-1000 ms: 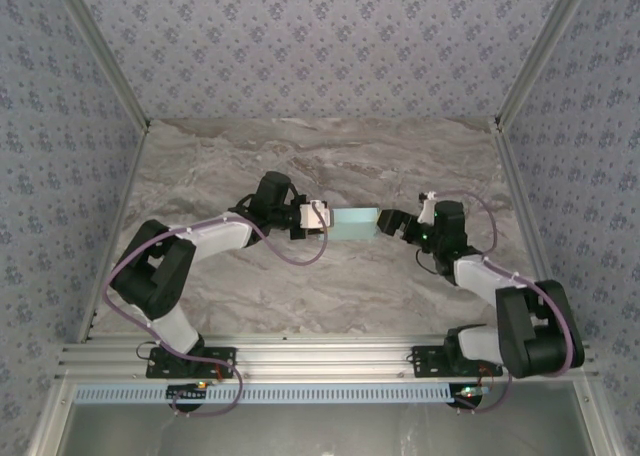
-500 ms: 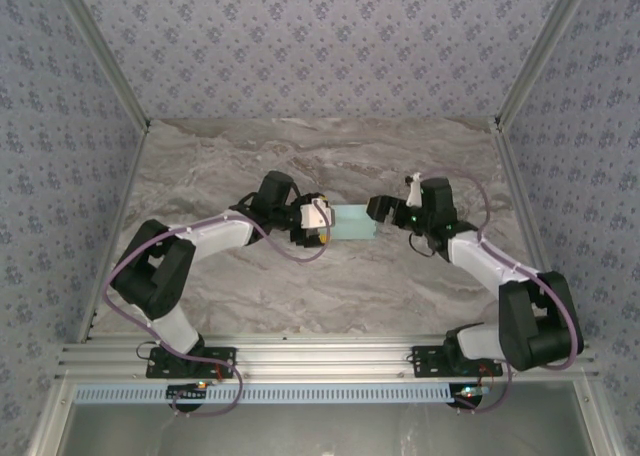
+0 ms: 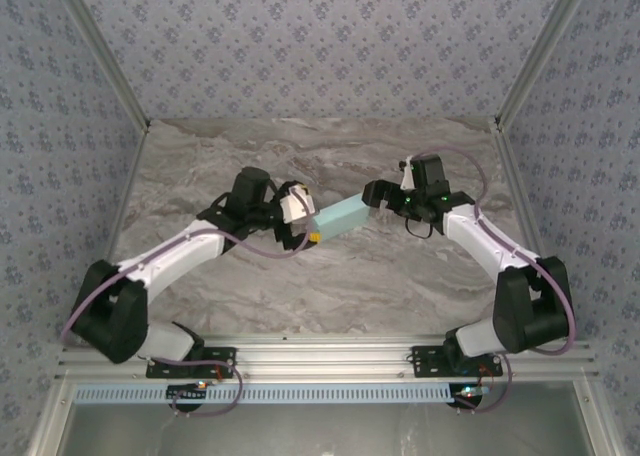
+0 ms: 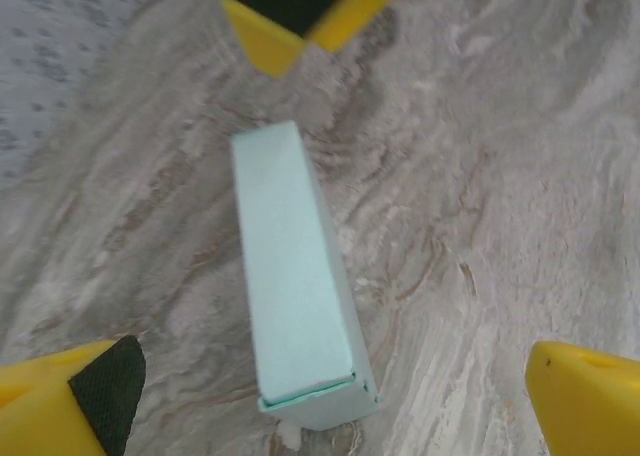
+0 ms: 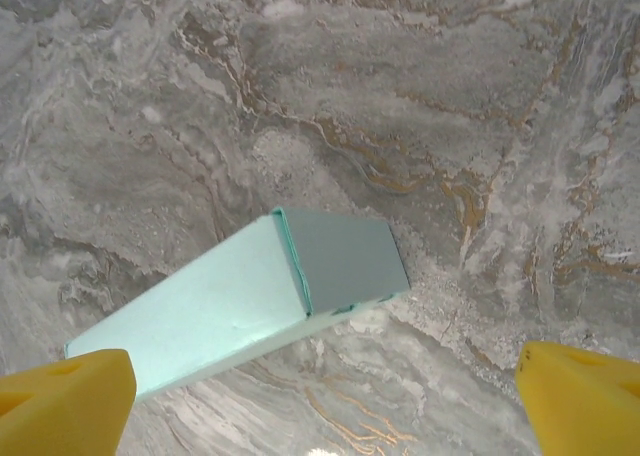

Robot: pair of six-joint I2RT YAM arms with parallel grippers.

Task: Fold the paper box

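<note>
The paper box [image 3: 340,216] is a closed pale turquoise oblong lying free on the marble table [image 3: 330,286], slanted with its right end farther back. My left gripper [image 3: 309,221] is open at the box's left end. In the left wrist view the box [image 4: 295,286] runs lengthwise between the wide-apart yellow fingers [image 4: 70,401] of the left gripper [image 4: 330,386], touching neither. My right gripper [image 3: 371,195] is open at the box's right end. In the right wrist view the closed end flap of the box [image 5: 240,296] faces the right gripper [image 5: 325,396].
Patterned walls [image 3: 320,46] and metal rails enclose the table on three sides. The right gripper's yellow fingers [image 4: 300,21] show past the box's far end in the left wrist view. Bare marble lies in front of and behind the box.
My left gripper opened, let go of the box and drew back left. The right gripper moved farther back. The box swung so that its right end points farther away.
</note>
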